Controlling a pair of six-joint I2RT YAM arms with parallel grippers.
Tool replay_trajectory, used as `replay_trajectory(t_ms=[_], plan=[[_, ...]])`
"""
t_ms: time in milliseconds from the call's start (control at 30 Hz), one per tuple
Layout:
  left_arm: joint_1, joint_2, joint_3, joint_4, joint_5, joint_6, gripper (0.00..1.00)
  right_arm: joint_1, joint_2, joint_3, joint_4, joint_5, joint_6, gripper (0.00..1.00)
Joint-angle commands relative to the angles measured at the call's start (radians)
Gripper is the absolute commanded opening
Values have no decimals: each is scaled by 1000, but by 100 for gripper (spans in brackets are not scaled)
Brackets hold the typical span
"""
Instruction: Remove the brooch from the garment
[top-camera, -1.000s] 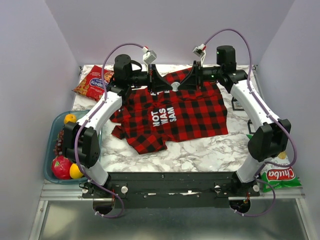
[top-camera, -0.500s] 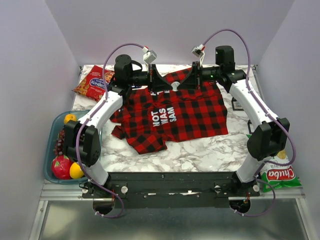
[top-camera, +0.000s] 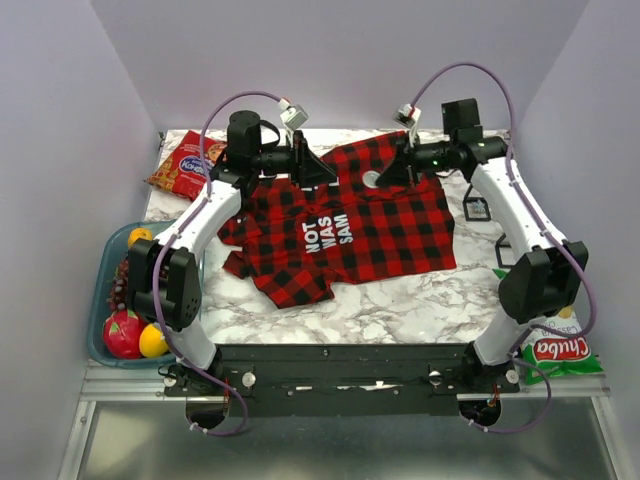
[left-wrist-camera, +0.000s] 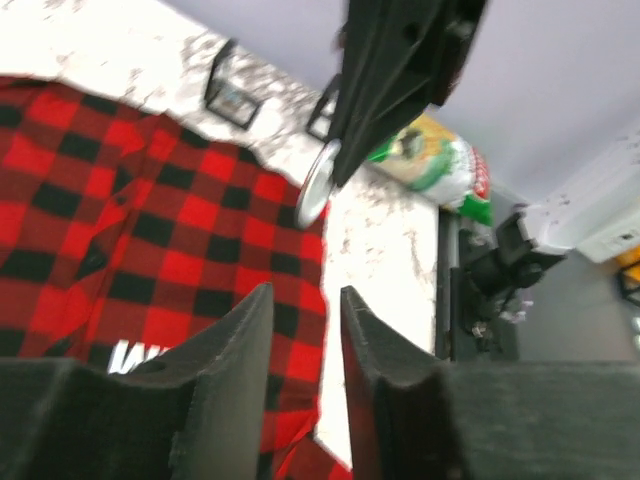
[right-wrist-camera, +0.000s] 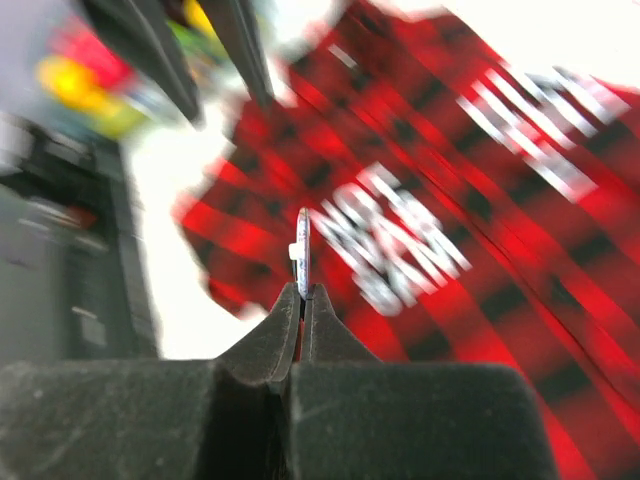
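The garment (top-camera: 350, 230), a red-and-black checked shirt with white lettering, lies spread across the marble table. My right gripper (top-camera: 383, 177) hovers over its back part, shut on the brooch (top-camera: 372, 179), a small silvery disc. In the right wrist view the brooch (right-wrist-camera: 303, 250) stands edge-on, pinched between the fingertips of the right gripper (right-wrist-camera: 303, 290) above the garment (right-wrist-camera: 480, 200). My left gripper (top-camera: 325, 175) sits just left of it, open, with nothing between its fingers. The left wrist view shows the left gripper (left-wrist-camera: 305, 292) over the garment (left-wrist-camera: 150, 230) and the brooch (left-wrist-camera: 318, 185) held above.
A red snack packet (top-camera: 185, 165) lies at the back left. A teal tray (top-camera: 104, 262) of fruit stands at the left edge. A green chip bag (top-camera: 555, 350) lies at the front right, and a small black frame (top-camera: 476, 208) lies right of the shirt.
The right gripper has shut on the brooch and drawn it to the right, away from the left gripper. The left gripper has opened and backed slightly left.
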Motion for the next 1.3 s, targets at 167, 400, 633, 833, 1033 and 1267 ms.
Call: replay_trajectory(t_ms=[167, 400, 633, 833, 1033, 1267], plan=[[10, -76, -44, -334, -262, 301, 47, -221, -136, -152, -425, 658, -514, 0], [10, -60, -40, -351, -279, 309, 47, -348, -248, -395, -297, 1000, -703, 0], [9, 14, 36, -353, -262, 275, 48, -538, -265, -524, -113, 1038, -861, 0], [9, 22, 56, -359, -272, 278, 48, -666, -264, -568, 5, 899, -950, 2], [9, -4, 39, -383, -290, 303, 51, -667, -296, -645, 136, 826, -1004, 3], [6, -26, 14, -403, -316, 333, 52, -667, -319, -707, 207, 775, -1117, 4]])
